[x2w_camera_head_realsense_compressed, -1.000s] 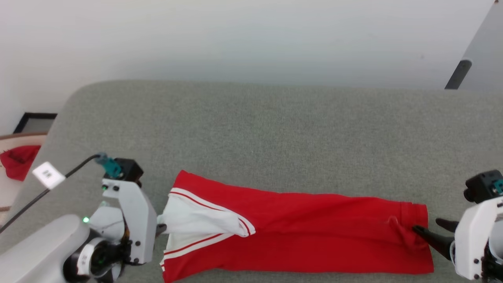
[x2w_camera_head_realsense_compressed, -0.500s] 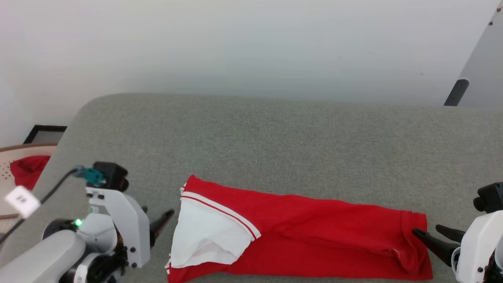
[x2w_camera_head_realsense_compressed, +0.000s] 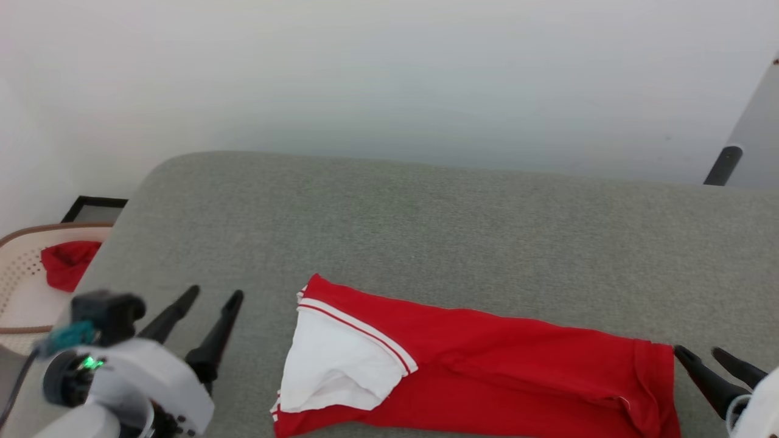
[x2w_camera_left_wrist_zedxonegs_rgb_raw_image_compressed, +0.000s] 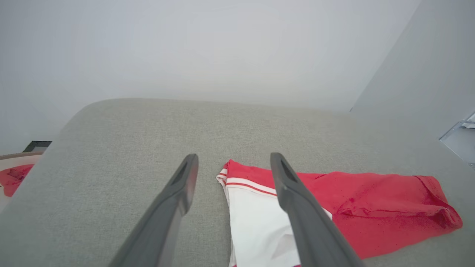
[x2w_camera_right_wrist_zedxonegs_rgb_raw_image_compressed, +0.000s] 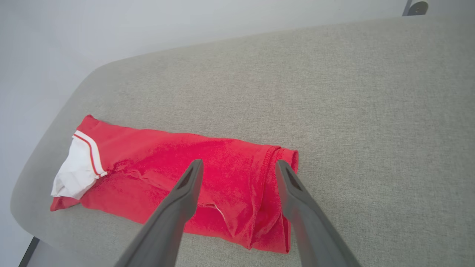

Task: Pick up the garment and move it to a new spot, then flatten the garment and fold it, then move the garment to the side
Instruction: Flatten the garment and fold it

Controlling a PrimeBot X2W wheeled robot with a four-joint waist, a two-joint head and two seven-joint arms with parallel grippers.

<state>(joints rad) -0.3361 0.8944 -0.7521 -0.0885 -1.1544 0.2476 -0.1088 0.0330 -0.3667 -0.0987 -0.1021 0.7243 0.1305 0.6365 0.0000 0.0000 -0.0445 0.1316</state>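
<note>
Both sets of jaws are wide and nothing is held. The left gripper (x2w_camera_head_realsense_compressed: pixel 216 292) hovers off the garment's white end, apart from it. The right gripper (x2w_camera_head_realsense_compressed: pixel 697 350) has its tips just beside the red hem end, and I cannot tell if they touch it. The garment (x2w_camera_head_realsense_compressed: pixel 487 371) lies as a long folded strip near the front edge of the grey padded surface (x2w_camera_head_realsense_compressed: pixel 426 231), with its white panel (x2w_camera_head_realsense_compressed: pixel 341 365) flipped open at the robot's left end. Risks, as I judge them: the cloth is soft and layered, so a pinch may catch only the top layer and the fold peels apart on the lift. The white flap is loose and likely to flop or crumple when moved. The strip is close to the front edge, so a drag toward me could slide it off. An uneven lift between the arms would twist it. The laundry basket (x2w_camera_head_realsense_compressed: pixel 18 286) with another red cloth (x2w_camera_head_realsense_compressed: pixel 67 267) sits by the left arm. A wide swing could clip it, or I could grab the wrong red item.
</note>
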